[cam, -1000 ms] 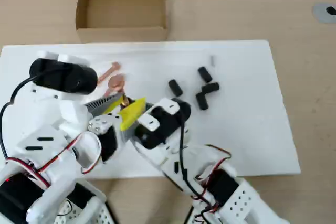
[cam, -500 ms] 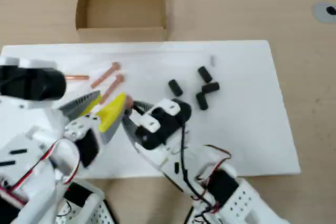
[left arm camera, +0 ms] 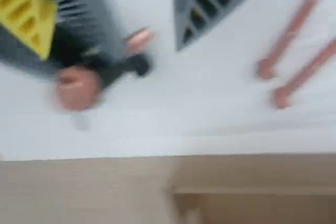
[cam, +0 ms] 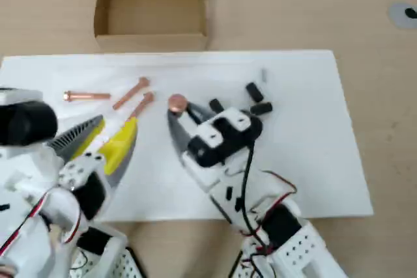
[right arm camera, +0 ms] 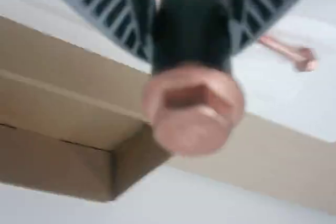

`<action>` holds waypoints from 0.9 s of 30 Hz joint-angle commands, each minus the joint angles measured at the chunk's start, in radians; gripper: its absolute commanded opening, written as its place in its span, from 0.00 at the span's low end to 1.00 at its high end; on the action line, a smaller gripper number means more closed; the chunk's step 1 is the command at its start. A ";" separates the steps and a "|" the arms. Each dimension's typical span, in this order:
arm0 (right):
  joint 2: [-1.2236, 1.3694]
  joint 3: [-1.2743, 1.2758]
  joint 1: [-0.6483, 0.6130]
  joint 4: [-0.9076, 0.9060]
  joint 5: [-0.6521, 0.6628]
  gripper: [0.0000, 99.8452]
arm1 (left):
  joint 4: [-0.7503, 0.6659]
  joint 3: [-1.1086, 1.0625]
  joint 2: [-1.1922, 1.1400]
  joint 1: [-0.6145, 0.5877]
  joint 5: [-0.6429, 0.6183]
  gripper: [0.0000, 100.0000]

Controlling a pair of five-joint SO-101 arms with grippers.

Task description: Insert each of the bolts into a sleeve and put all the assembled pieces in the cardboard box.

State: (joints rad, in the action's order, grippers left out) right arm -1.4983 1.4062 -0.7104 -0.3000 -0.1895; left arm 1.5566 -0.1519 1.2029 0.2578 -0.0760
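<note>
Left gripper (cam: 117, 123), ribbed grey and yellow jaws spread and empty, sits beside three smooth copper bolts (cam: 130, 93) on the white sheet (cam: 313, 161). Right gripper (cam: 182, 112) clamps a black cylindrical sleeve (right arm camera: 191, 24) carrying a hex-headed bolt (right arm camera: 191, 106); loose sleeves (cam: 260, 109) lie beside it, the cardboard box (cam: 151, 42) well apart.

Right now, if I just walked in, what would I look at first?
Probably the copper bolt poking out of a black sleeve, pinched in the right arm's jaws over the white mat. Next, three loose bolts lying on the mat's left side, and the open cardboard box beyond.
</note>
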 commanded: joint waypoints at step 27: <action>1.762 -1.761 0.291 0.034 -0.071 0.01 | -0.002 -0.431 -0.002 -0.425 0.273 0.17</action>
State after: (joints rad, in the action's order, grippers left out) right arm 0.1772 -0.1603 -0.4434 -0.2984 -0.2509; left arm 1.5566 -0.5846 1.1937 -0.1534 0.1880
